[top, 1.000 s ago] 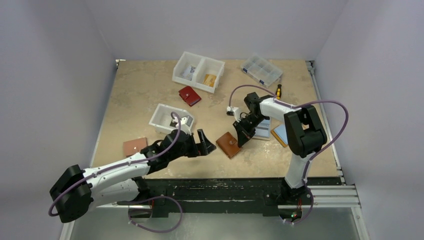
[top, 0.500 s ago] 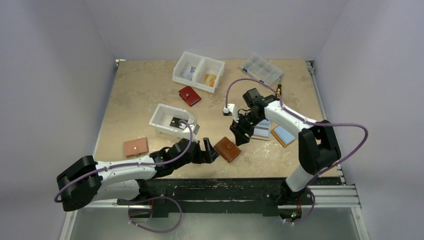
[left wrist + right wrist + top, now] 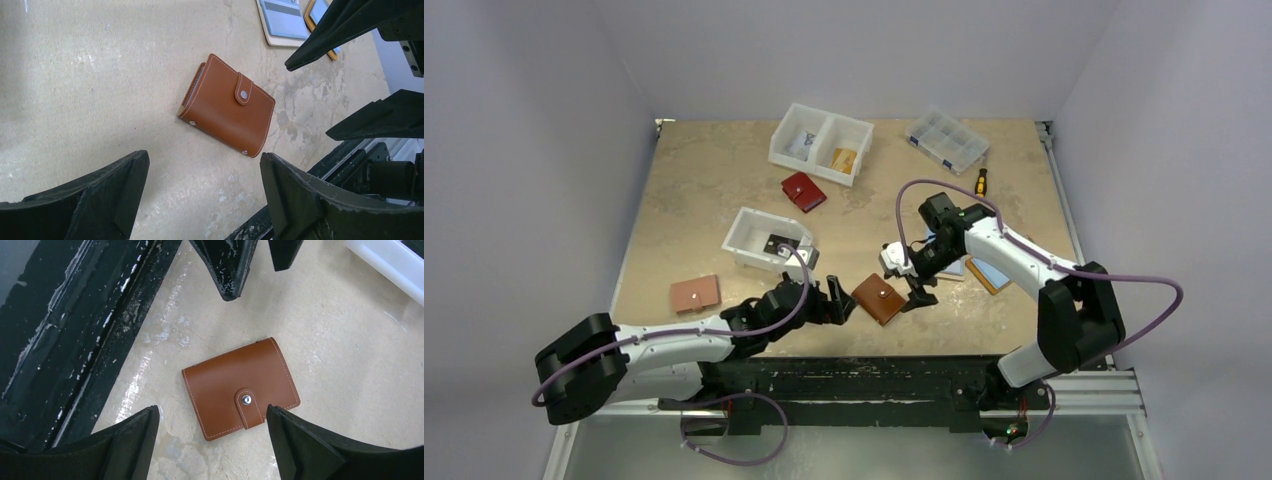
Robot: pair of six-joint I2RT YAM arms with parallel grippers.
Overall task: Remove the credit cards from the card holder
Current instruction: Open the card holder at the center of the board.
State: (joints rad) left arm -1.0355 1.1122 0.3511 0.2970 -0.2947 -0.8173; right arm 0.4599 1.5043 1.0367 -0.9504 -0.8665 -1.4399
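Observation:
The card holder (image 3: pixel 879 298) lies shut on the table near the front edge, a brown wallet with its snap tab fastened (image 3: pixel 227 107) (image 3: pixel 240 387). The credit cards are hidden. My left gripper (image 3: pixel 841 300) sits just left of the holder, open and empty (image 3: pixel 202 157), its tips short of the holder's near corner. My right gripper (image 3: pixel 914 286) hovers at the holder's right side, open and empty (image 3: pixel 212 410), with the holder lying between and beyond its fingers. Each wrist view shows the other gripper's black fingers (image 3: pixel 340 30) (image 3: pixel 230 270).
Two flat light-blue cards (image 3: pixel 951 262) (image 3: pixel 990 271) lie right of the holder. A white tray (image 3: pixel 749 238) with a dark item stands behind the left arm. A tan holder (image 3: pixel 695 294), red wallet (image 3: pixel 804 192), divided bin (image 3: pixel 821 143), clear organiser (image 3: pixel 946 138) and screwdriver (image 3: pixel 981 181) lie around. A black rail (image 3: pixel 904 375) borders the front.
The right gripper has gone from shut to open and risen at the holder's right side. The left gripper has hardly moved from the holder's left edge.

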